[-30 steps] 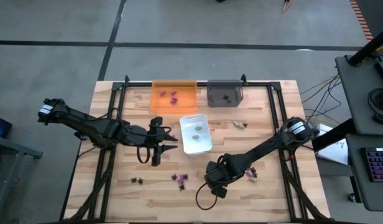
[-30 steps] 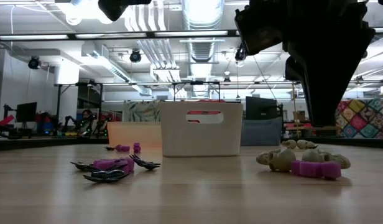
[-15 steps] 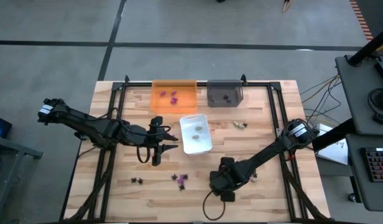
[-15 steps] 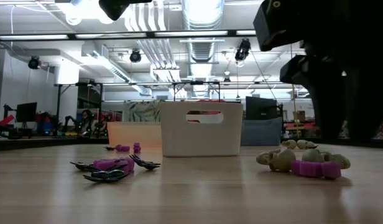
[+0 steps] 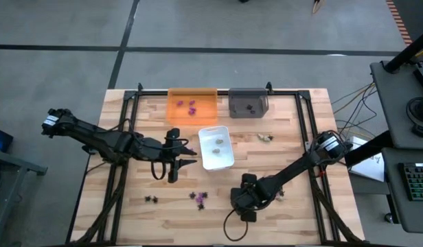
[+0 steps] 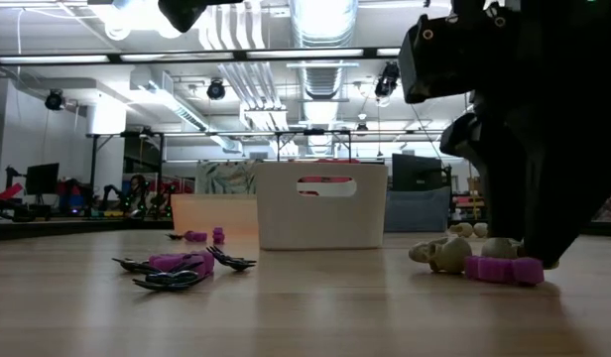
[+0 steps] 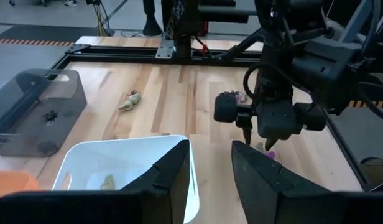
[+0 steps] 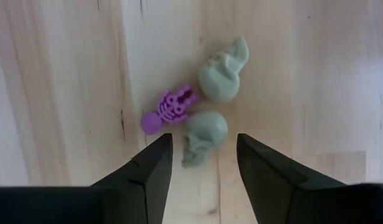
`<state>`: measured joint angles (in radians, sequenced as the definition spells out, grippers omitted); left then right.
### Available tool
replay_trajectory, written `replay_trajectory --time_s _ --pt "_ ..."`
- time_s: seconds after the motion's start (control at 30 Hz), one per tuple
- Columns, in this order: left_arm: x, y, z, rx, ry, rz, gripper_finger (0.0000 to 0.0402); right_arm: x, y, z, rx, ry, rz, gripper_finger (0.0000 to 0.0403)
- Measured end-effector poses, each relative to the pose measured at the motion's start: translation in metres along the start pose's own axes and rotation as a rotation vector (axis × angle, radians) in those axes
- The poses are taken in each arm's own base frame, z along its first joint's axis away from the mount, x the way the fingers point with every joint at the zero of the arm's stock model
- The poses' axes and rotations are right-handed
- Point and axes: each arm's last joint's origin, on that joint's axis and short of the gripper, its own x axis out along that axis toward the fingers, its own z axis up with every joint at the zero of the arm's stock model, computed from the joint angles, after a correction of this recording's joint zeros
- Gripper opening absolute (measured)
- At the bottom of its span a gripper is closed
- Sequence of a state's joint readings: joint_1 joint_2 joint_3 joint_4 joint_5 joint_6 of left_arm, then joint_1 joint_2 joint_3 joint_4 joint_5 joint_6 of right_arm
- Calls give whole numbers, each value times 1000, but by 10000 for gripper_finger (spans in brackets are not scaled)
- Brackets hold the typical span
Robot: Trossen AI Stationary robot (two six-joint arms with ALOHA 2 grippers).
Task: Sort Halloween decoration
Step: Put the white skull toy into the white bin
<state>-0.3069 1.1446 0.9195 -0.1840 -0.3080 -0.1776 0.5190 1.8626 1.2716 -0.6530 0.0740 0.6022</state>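
The decoration is tiny pieces scattered on the wooden table. Two pale beige skulls (image 8: 203, 138) (image 8: 222, 74) and a purple skeleton (image 8: 170, 107) lie under my right gripper (image 8: 204, 158). It is open and points down, with its fingers on either side of the nearer skull, touching nothing. The low view shows a skull (image 6: 446, 254) and the purple piece (image 6: 502, 268) beside the right arm (image 6: 524, 129). A purple and black cluster (image 5: 199, 198) and a black piece (image 5: 153, 199) lie near the table's near edge. My left gripper (image 7: 210, 168) hovers open beside the white tray (image 5: 216, 147).
The orange tray (image 5: 192, 106) holds purple pieces and the grey tray (image 5: 248, 103) holds a black one, both at the far edge. The white tray (image 7: 126, 165) holds beige pieces. Another beige piece (image 5: 266, 137) lies right of it. A black frame runs around the table.
My right gripper has shifted a little toward the table's right and near edges and has come down over the skulls and the purple skeleton. The pieces have stayed where they were.
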Motion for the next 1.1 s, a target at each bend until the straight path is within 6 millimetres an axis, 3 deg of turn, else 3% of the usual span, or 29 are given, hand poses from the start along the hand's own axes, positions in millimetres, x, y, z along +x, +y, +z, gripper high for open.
replay_trajectory --time_s 0.2,0.67,0.97,1.1 --pt "0 0 0 0 -1 0 102 8 -4 -6 1 -1 -4 149" --pt "0 0 1 -1 -5 -1 102 9 -6 -7 3 5 -10 37" --pt "0 0 1 -2 -6 -1 102 4 -6 -6 1 18 -19 29" --pt "0 0 1 -2 -7 -1 102 -9 -9 -6 1 46 -40 29"
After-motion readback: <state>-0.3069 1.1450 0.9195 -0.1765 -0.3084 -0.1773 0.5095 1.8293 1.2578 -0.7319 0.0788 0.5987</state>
